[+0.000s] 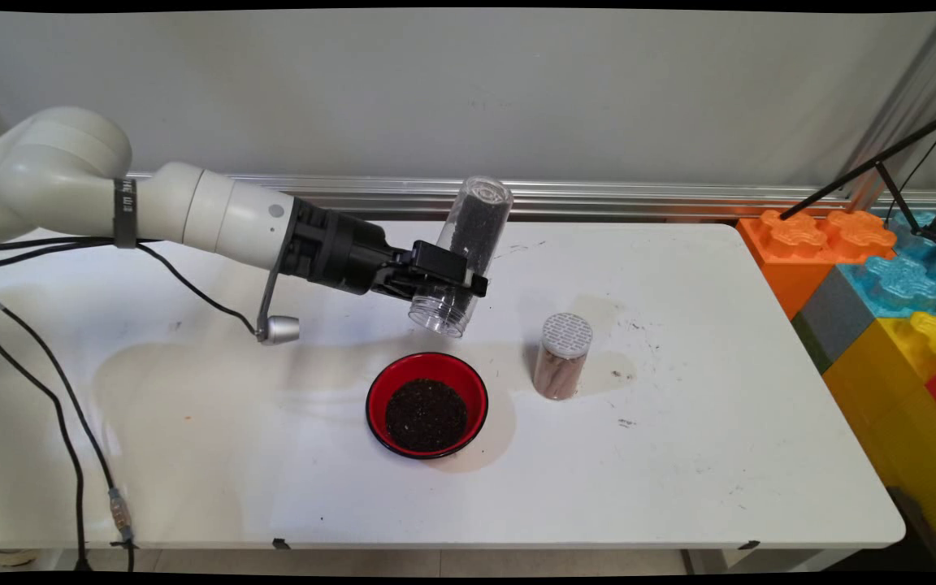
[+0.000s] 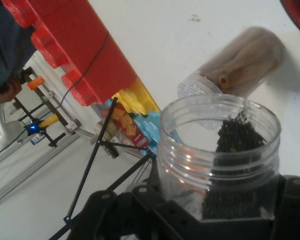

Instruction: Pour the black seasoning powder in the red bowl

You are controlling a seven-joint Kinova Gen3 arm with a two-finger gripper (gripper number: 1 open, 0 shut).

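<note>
The gripper (image 1: 445, 275) is clamped on a clear plastic jar (image 1: 465, 253), gripping it nearer the open threaded mouth than the closed end. The jar is inverted and tilted: its long axis runs from the mouth at about 7 o'clock up to the closed end at about 1 o'clock, so the mouth hangs lowest. Dark granules cling along the inside wall; in the hand view they lie down one side of the jar (image 2: 220, 160) to the rim, though whether any are falling at this instant is hard to tell.

From the jar's mouth, a red bowl (image 1: 426, 404) lies toward 6 o'clock on the white table (image 1: 679, 455), apart from the jar and below it. The bowl holds a bed of the same dark granules.

A second jar (image 1: 563, 356), upright, with a white perforated lid and brownish contents, stands at 3 o'clock from the bowl, near it but not touching. Large orange, blue and yellow toy blocks (image 1: 882, 276) are stacked past the table's right edge.
</note>
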